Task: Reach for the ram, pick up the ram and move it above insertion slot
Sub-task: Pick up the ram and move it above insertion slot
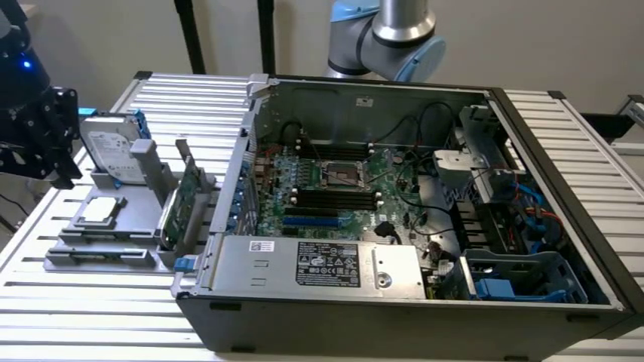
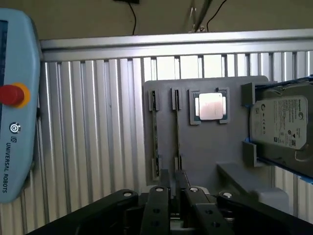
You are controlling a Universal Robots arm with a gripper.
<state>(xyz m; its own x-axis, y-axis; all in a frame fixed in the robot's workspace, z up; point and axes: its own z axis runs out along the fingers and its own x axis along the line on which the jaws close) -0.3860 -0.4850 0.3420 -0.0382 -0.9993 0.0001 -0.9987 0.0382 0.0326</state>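
The ram (image 2: pixel 176 128) stands on edge in a slot of the grey holder (image 2: pixel 205 147), seen edge-on as a thin line. A second thin board (image 2: pixel 155 132) stands parallel beside it. My gripper (image 2: pixel 172 180) hovers above the holder, in line with the ram but apart from it. Its fingers (image 2: pixel 157 205) are close together with nothing between them. In the exterior view my gripper (image 1: pixel 41 143) hangs at the far left, over the holder (image 1: pixel 101 253). The insertion slot (image 1: pixel 327 197) is one of several long black sockets on the motherboard inside the open case.
The holder also carries a silver processor (image 2: pixel 210 105) and a hard drive (image 2: pixel 281 122) with blue rails. A teach pendant (image 2: pixel 14 98) lies on the slatted table. The case's metal wall (image 1: pixel 241 173) stands between holder and motherboard. A green card (image 1: pixel 179 207) stands in the holder.
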